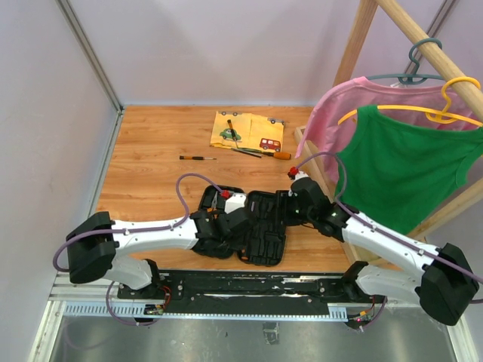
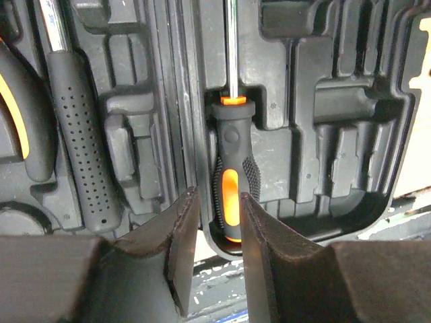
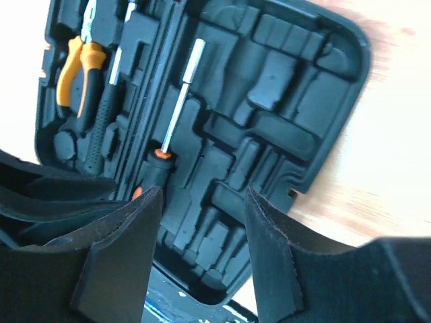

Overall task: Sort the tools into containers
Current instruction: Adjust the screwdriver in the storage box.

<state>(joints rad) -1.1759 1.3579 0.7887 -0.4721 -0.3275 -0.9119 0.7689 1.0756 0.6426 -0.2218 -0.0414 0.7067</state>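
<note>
Our left claw (image 2: 217, 202) is open a little, holding nothing, fingers (image 2: 180, 242) beside the orange-and-black screwdriver (image 2: 232, 145) that lies in its slot in the black case (image 2: 316, 101), so we should lift straight up and not bump it.

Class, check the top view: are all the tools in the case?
No: a thin screwdriver lies on the table, apart from the case, and an orange-handled one lies by the cloth.

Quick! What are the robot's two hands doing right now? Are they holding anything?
Left tool: slightly open around the screwdriver handle, which lies in the case.
Right tool: open, empty, above the case.
</note>
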